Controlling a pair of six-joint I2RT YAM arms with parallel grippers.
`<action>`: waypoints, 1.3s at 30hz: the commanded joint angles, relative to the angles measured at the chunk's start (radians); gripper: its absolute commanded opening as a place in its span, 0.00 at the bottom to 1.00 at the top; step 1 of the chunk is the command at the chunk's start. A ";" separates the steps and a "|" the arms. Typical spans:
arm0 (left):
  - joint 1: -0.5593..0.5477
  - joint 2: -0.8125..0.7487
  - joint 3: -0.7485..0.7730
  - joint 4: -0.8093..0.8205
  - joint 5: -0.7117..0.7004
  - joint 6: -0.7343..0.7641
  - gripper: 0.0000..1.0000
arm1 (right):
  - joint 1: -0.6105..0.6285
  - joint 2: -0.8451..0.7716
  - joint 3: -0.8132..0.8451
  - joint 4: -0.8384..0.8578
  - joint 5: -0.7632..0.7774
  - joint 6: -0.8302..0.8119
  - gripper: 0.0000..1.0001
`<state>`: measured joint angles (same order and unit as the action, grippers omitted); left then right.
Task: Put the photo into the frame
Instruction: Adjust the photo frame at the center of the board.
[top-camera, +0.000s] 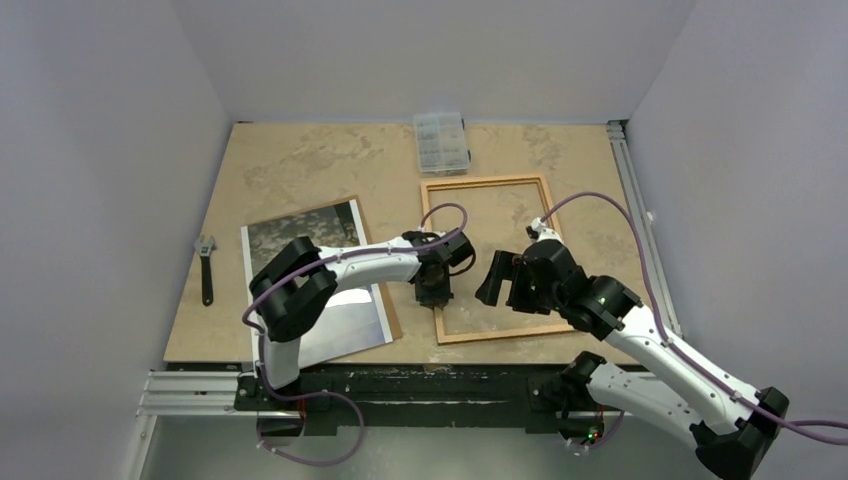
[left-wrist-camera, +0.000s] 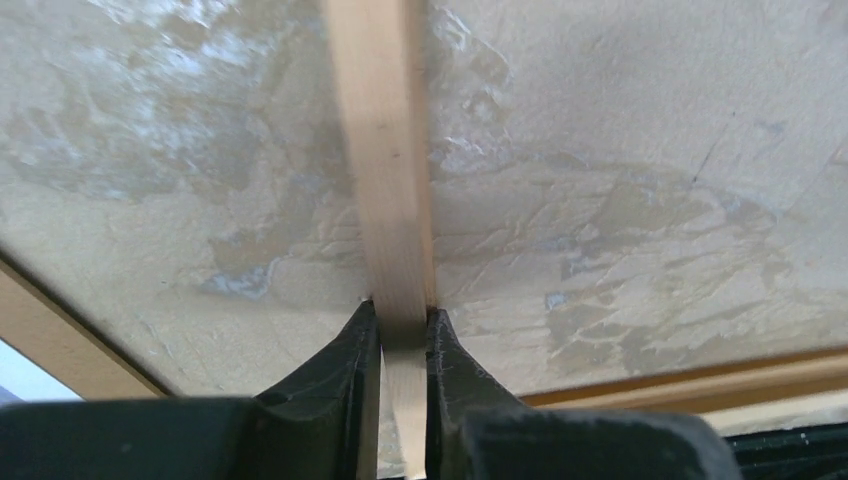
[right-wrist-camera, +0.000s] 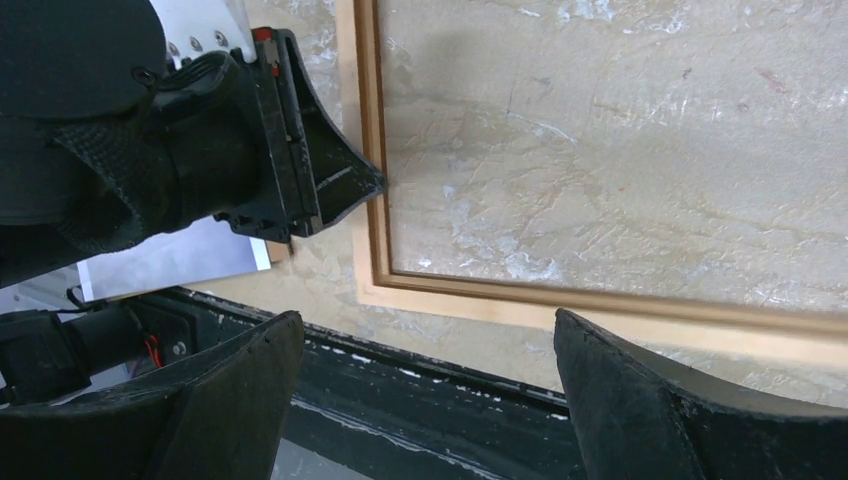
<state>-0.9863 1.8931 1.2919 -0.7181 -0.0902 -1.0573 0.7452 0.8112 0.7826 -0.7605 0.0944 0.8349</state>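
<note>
Grip set: left gripper (left-wrist-camera: 403, 322) pinches a rail of the frame (top-camera: 485, 181); right gripper (right-wrist-camera: 425, 340) stands wide, empty. Advised: lift level, no twisting.

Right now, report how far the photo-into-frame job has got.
Done: little; the frame lies flat with no photo in it. In hand: the left gripper is shut on the frame's left rail close to the near corner, and the right gripper is open above the frame's opening. Left: the photo, lying to the frame's left and not held, must go in.
</note>
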 joint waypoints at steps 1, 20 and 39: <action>-0.011 0.012 0.042 -0.060 -0.063 0.059 0.01 | -0.006 0.002 0.043 -0.026 0.024 -0.019 0.94; -0.017 0.012 0.025 -0.026 -0.105 -0.069 0.00 | -0.011 0.013 0.003 -0.009 0.019 -0.035 0.94; -0.019 -0.261 -0.105 0.164 -0.130 0.054 1.00 | -0.012 0.050 -0.038 0.049 -0.067 -0.075 0.95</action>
<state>-1.0046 1.8133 1.2541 -0.6659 -0.1730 -1.0508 0.7383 0.8375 0.7559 -0.7616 0.0692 0.7937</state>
